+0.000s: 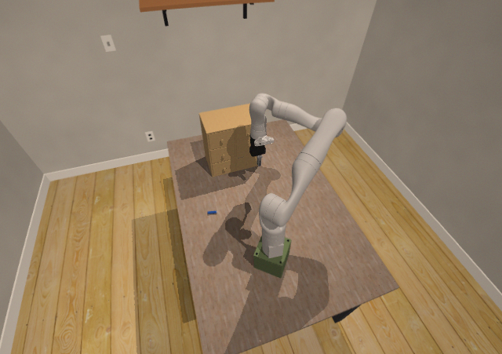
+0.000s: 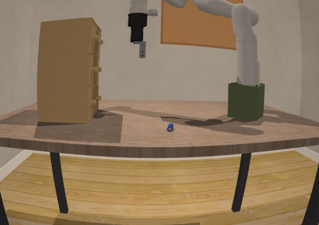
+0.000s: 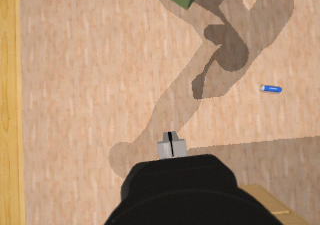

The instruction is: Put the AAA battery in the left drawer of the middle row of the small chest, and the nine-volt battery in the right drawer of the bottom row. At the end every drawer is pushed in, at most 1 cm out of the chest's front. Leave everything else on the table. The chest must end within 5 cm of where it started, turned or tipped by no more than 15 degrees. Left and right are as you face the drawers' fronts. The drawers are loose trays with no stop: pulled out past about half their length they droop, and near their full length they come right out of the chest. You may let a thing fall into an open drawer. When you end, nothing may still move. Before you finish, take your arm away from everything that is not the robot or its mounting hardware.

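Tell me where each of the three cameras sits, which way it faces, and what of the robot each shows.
Top: high in the room, looking down at the table; shows the whole arm, its base, the chest and battery.
Exterior: at table height, side-on to the chest; shows the arm, base and shut gripper.
Wrist: on the gripper, looking straight down; shows the jaws closed, empty.
All three share the blue battery.

One chest [image 1: 224, 118] just beside the pincer [image 2: 142, 53]; six drawer knobs counted on its front; one blue battery [image 2: 170, 127] on the desk [image 2: 154, 145], well apart from the pincer.
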